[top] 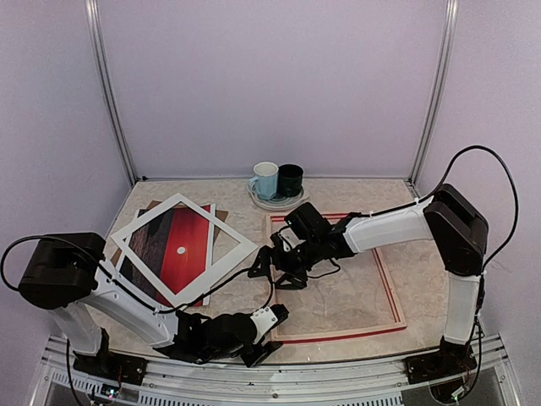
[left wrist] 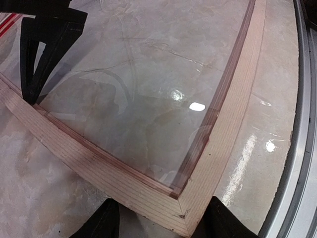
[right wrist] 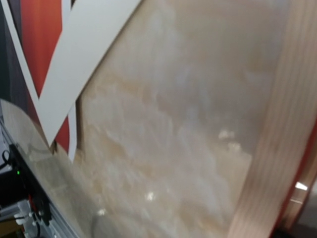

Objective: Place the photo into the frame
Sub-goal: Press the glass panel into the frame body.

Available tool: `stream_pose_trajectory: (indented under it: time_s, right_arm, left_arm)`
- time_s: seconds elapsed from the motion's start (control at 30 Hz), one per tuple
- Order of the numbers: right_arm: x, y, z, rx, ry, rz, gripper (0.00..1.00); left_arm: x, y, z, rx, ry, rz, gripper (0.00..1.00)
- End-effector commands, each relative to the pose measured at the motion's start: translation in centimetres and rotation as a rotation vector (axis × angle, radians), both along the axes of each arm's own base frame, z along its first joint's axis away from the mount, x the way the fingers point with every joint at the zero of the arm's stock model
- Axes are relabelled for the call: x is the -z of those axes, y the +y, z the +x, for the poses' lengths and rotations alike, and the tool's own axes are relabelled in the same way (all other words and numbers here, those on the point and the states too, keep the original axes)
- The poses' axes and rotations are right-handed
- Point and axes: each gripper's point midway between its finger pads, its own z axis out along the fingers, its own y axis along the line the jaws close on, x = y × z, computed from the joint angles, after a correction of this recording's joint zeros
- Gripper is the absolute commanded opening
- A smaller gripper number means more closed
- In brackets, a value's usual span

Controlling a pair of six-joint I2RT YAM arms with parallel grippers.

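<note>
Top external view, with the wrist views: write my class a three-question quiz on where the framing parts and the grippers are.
1. True or false: the white mat lies on top of the photo.
2. The left gripper is at which part of the frame? A. its near left corner. B. its far right corner. C. the middle of its far edge.
3. What colour is the cup beside the pale blue mug?
Key: 1 true; 2 A; 3 black.

White arm links (top: pixel 385 228), black joints (top: pixel 461 224), black cables (top: pixel 499 178)
</note>
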Motion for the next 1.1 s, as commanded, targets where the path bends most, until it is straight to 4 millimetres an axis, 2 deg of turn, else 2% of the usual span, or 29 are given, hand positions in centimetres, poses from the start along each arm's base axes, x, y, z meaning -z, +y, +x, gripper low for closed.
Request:
stream_pose_trajectory:
  time_s: [0.0,0.43,0.7,1.07]
  right_arm:
    - [1.3,-0.9,-3.3,-0.048,0.076,-0.046,0.99]
    - [1.0,-0.8,-7.6,-0.122,0.151,-0.029,0.99]
    - [2.2,-1.4,-10.4,-0.150,0.191,-0.068,0.99]
    - [2.6,-2.0,-14.0,-0.189,0.216,-0.117,0.99]
  left_arm:
    - [-1.1,-0.6,1.6,-0.070,-0.059,-0.038,0.57]
    - [-2.2,-0.7,3.4,-0.176,-0.121,-0.058,0.57]
    - [-3.0,0.2,4.5,-0.264,-0.166,-0.069,0.57]
    - [-4.3,0.3,4.9,-0.350,-0.236,-0.063,0.58]
